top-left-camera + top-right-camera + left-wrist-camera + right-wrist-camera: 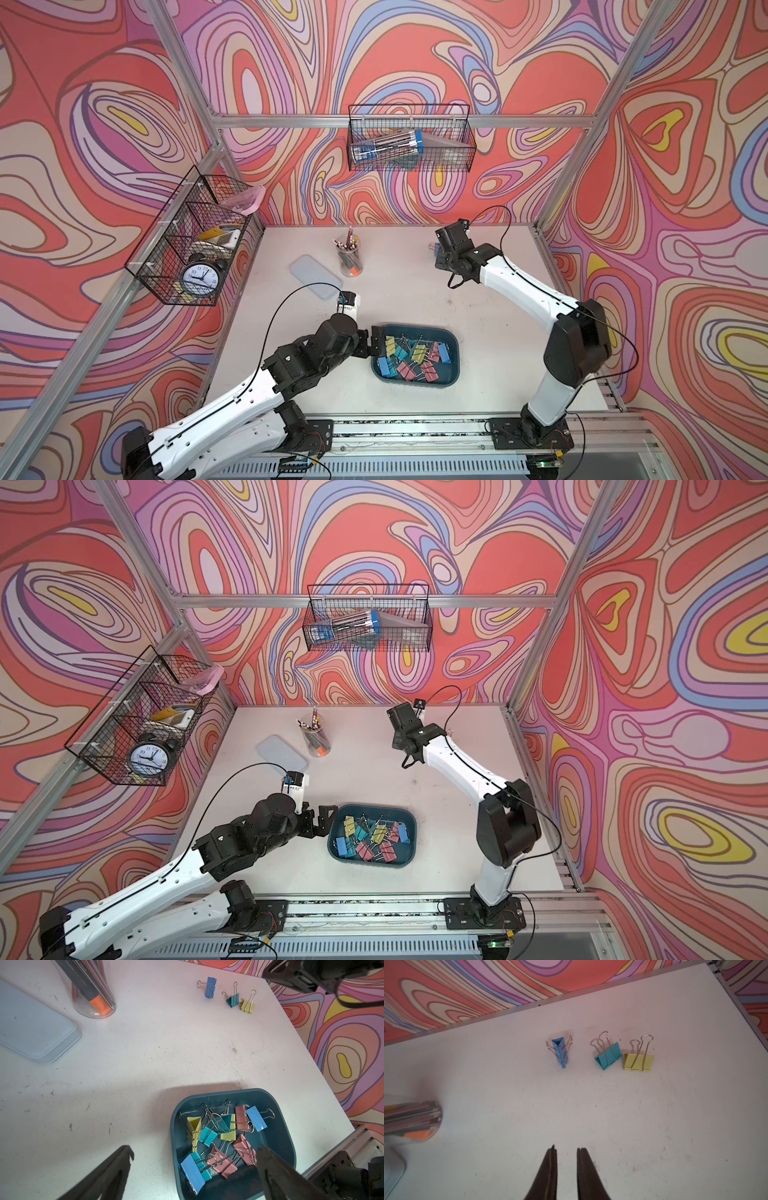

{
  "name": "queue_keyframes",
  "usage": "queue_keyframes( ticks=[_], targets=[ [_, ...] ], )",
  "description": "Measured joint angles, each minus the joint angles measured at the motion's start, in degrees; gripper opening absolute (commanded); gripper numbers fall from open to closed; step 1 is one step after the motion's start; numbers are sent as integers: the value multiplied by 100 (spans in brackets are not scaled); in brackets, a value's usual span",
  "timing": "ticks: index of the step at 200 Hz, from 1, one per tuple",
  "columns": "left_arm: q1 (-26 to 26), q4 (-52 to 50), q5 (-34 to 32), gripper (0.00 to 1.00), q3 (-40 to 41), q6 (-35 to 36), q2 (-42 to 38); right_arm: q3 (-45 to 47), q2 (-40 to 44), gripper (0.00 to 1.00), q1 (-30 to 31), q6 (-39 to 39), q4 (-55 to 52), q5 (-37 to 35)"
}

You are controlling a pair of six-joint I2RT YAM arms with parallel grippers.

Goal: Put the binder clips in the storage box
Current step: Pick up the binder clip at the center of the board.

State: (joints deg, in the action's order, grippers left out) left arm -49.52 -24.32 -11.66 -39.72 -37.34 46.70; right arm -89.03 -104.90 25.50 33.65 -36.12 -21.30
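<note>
The dark teal storage box (415,329) (374,808) (228,1092) lies near the table's front and holds several binder clips (411,357) (220,1138) in blue, teal, yellow and pink. My left gripper (371,343) (195,1151) hangs wide open over the box's left end, one finger over the box and one outside it, holding nothing. Three more clips lie at the back right of the table: blue (560,1051), teal (608,1056) and yellow (639,1061). My right gripper (565,1148) hovers short of them, its jaws a narrow gap apart and empty.
A clear cup of pens (349,255) and a pale flat lid (316,276) sit at the back left of the table. Black wire baskets hang on the left wall (191,241) and the back wall (409,139).
</note>
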Motion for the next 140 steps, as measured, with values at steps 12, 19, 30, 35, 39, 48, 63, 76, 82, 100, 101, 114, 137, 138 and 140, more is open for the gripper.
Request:
queue_keyframes(
  ticks=[12,19,30,35,39,48,63,76,82,100,101,114,137,138,140],
  targets=[
    [0,-7,0,99,0,0,0,-232,-452,26,-273,-7,144,195],
    [2,-11,0,99,0,2,2,-382,-732,28,-411,-17,195,310],
    [0,-17,0,99,0,2,2,-629,-1121,33,-553,-116,256,452],
    [0,-17,0,99,0,2,2,-767,-1305,38,-592,-157,280,496],
    [0,-17,0,99,0,2,2,-863,-1440,40,-610,-177,299,535],
    [0,-17,0,99,0,2,7,-1141,-1742,42,-632,-323,319,577],
    [0,-17,0,99,0,2,42,-1547,-2155,42,-634,-474,356,662],
    [2,-20,0,99,0,4,90,-1878,-2450,42,-640,-603,367,730],
    [0,-22,0,99,0,4,107,-2033,-2583,41,-643,-660,376,758],
    [2,-26,-2,99,0,9,153,-2385,-2885,40,-671,-800,385,820],
    [0,-28,-2,99,0,9,153,-2398,-2894,40,-673,-804,385,824],
    [0,-31,-4,99,-2,31,175,-2564,-3047,37,-715,-885,391,881],
    [2,-33,-4,99,-7,70,232,-2728,-3224,31,-796,-957,393,981],
    [0,-33,-4,99,-7,72,234,-2730,-3228,31,-798,-955,396,986],
    [0,-33,-4,99,-7,72,243,-2739,-3239,30,-807,-968,398,997]
  ],
)
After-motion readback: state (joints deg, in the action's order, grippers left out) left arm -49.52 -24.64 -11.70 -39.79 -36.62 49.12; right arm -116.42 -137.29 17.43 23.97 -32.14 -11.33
